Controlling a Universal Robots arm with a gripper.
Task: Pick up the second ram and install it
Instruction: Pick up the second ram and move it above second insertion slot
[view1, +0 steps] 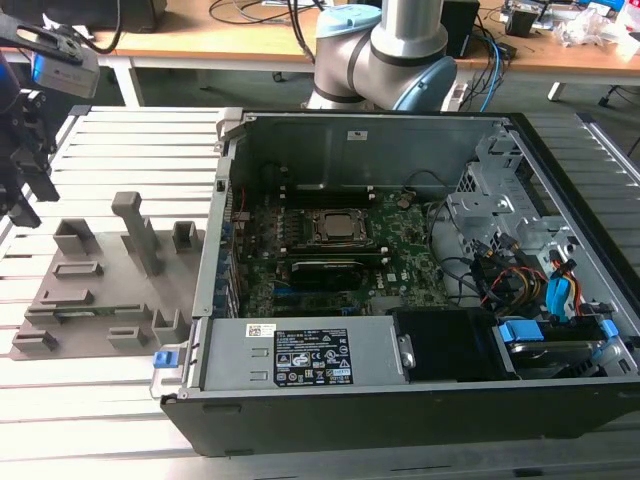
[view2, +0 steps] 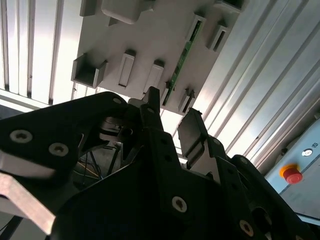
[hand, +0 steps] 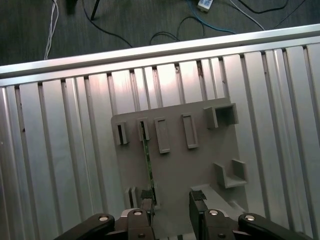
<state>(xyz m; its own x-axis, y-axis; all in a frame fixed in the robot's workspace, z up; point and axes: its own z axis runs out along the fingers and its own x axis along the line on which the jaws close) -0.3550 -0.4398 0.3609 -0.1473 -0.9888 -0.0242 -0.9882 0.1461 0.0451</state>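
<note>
The second ram (hand: 148, 162) is a thin green stick standing on edge in a slot of the grey fixture plate (hand: 175, 170). It also appears in the second wrist view as a narrow green strip (view2: 179, 65) on the same plate (view2: 150, 40). My gripper (hand: 172, 201) hovers above the plate, open, with nothing between its fingers. One fingertip (hand: 146, 202) lines up over the near end of the ram, and the other (hand: 198, 200) is off to its side. In the exterior view the gripper (view1: 22, 200) hangs at the far left, above the plate (view1: 100, 290).
An open computer case (view1: 400, 400) with the green motherboard (view1: 400, 255), CPU socket (view1: 338, 227) and a black card (view1: 325, 270) lies at the exterior view's right of the plate. Both rest on a ribbed aluminium table (view1: 90, 400). A tall grey post (view1: 135, 230) rises from the plate.
</note>
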